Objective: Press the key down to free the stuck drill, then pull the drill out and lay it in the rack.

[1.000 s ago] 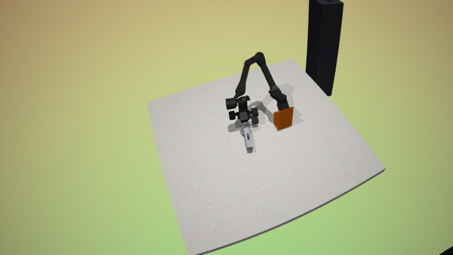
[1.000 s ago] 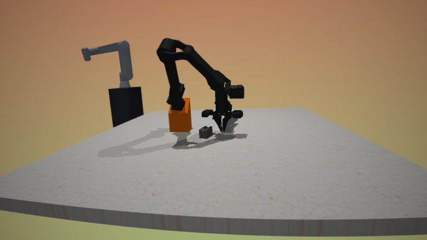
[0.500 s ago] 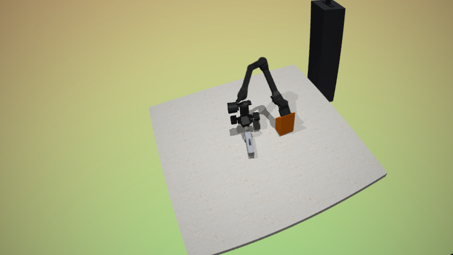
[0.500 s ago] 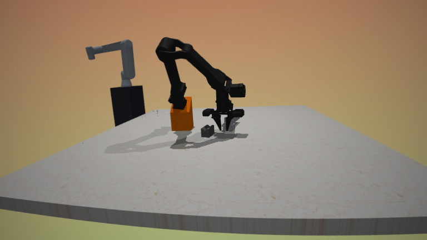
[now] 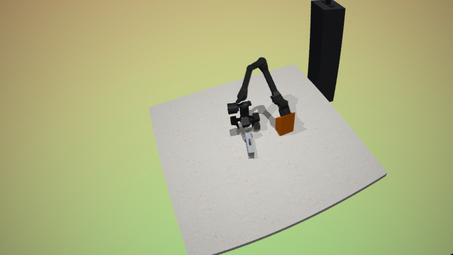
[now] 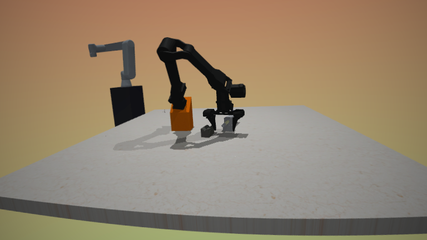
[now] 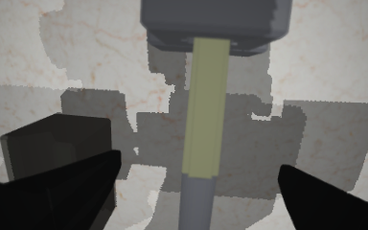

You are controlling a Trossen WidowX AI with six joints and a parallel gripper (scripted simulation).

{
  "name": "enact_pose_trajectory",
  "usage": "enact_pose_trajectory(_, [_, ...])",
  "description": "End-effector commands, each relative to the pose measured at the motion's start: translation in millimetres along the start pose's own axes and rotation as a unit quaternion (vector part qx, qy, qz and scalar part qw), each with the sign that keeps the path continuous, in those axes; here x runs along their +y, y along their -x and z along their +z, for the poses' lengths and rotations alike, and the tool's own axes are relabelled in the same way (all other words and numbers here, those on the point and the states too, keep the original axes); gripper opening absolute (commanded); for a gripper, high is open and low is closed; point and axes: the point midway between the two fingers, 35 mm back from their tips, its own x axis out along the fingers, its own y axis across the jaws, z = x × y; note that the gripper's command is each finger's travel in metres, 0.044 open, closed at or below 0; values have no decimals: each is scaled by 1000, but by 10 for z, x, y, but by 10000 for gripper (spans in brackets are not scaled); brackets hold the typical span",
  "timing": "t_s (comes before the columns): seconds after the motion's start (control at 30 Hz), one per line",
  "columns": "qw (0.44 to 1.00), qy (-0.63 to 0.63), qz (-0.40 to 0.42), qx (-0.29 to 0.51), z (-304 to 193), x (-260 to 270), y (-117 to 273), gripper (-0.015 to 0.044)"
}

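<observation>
A grey housing point(image 5: 250, 150) point(image 6: 228, 127) point(image 7: 216, 18) lies on the table. A dark mark shows on its top in the top view, and I cannot tell the key there. The drill point(image 7: 209, 105) sticks out of the housing's near end, yellow-green by the housing and grey farther out. My gripper point(image 6: 224, 129) point(image 7: 199, 166) is open, pointing down, with one finger on each side of the drill and nothing gripped. The rack, a small dark notched block point(image 6: 207, 132) point(image 7: 62, 144), stands beside the left finger in the wrist view. The drill's outer end is cut off there.
My arm's orange base block point(image 5: 285, 124) point(image 6: 180, 121) stands on the table point(image 5: 213, 185) point(image 6: 188, 168), on the rack's side of the gripper. A black pedestal point(image 5: 322, 48) point(image 6: 127, 105) with another arm stands beyond the table's edge.
</observation>
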Motion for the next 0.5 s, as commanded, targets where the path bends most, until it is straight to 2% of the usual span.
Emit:
enact_pose_trajectory(0.0, [1000,-1,1,0,24,3,-12,440])
enact_pose_trajectory(0.47, [1000,-1,1,0,94,5,-42,440])
